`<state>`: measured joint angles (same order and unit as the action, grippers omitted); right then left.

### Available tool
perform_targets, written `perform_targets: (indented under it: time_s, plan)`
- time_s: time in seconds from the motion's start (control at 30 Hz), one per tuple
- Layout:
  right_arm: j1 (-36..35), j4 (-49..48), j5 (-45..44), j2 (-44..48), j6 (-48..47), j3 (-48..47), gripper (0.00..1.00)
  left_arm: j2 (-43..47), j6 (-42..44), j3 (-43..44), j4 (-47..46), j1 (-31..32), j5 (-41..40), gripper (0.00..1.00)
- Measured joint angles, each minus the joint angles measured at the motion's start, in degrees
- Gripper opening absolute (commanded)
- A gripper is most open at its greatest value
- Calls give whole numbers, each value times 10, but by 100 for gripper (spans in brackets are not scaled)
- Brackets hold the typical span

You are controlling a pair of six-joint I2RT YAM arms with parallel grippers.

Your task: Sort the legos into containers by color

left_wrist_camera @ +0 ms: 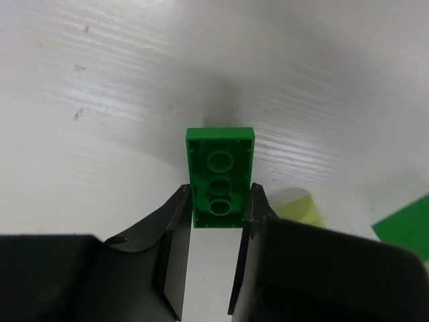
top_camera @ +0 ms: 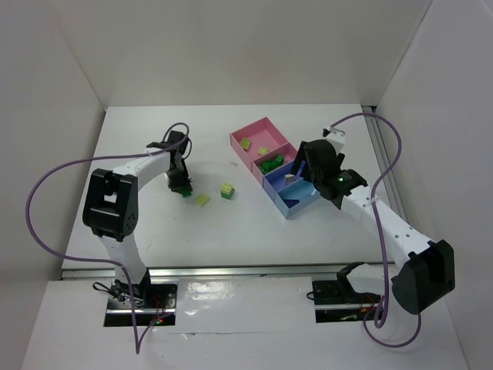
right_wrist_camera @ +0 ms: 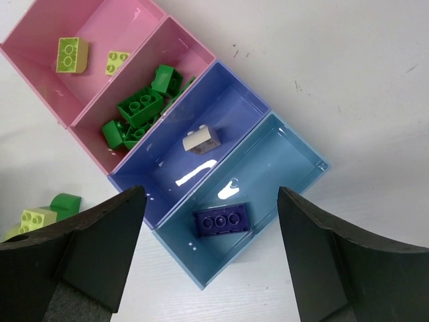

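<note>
At the left centre of the top external view, the left end effector (top_camera: 182, 187) is low on the counter (top_camera: 254, 231), near loose legos (top_camera: 202, 200). The containers (top_camera: 250, 132) lie to the right.

In the left wrist view, its fingers (left_wrist_camera: 175, 221) pinch a dark green brick (left_wrist_camera: 220, 161) by the long sides.

In the right wrist view, the right end effector (right_wrist_camera: 211, 201) is spread wide above the containers, where the second pink tray (right_wrist_camera: 177, 54) holds green bricks (right_wrist_camera: 141, 107).

The grasp seems to be the step in hand. Next, the brick needs lifting and carrying to that tray.

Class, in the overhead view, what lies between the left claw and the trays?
Two loose bricks, shown overhead: a pale yellow-green brick and, nearer the trays, a yellow-topped green brick.
</note>
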<state>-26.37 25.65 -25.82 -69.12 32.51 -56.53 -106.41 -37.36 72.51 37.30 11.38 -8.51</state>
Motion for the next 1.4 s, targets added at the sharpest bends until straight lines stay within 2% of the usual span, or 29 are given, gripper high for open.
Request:
perform_targets:
  time_s: [0.13, 0.33, 0.5, 0.7, 0.83, 0.9, 0.97, 1.07, 1.17, 1.23, 1.27, 1.4]
  plan:
    - [0, 0, -1, -2, 0, 0, 87, 40, 13, 35, 1, 38, 10, 23]
    - [0, 0, -13, -2, 1, 0, 87, 85, 26, 141, -48, 143, 69, 24]
    - [0, 0, -31, 11, 4, 5, 87, -4, 28, 275, -66, 214, 101, 24]
    - [0, 3, -54, 42, 5, 9, 88, -143, 27, 393, -48, 238, 110, 29]
    - [0, 6, -62, 55, 6, 9, 88, -217, 24, 470, -17, 241, 115, 73]
    - [0, 6, -64, 56, 6, 9, 88, -229, 27, 487, -10, 243, 116, 80]
    - [0, 8, -65, 56, 7, 9, 88, -229, 27, 488, -1, 243, 116, 82]
    - [0, 10, -66, 56, 6, 9, 88, -209, 29, 469, 0, 244, 108, 72]
    - [0, 10, -66, 56, 6, 9, 88, -144, 44, 389, 5, 245, 76, 70]
    - [0, 10, -65, 56, 7, 9, 88, -71, 57, 303, 5, 245, 40, 75]
    - [0, 10, -65, 56, 7, 9, 88, -30, 62, 256, 8, 244, 22, 85]
    - [0, 9, -63, 56, 7, 11, 88, 127, 76, 73, 9, 224, -32, 98]
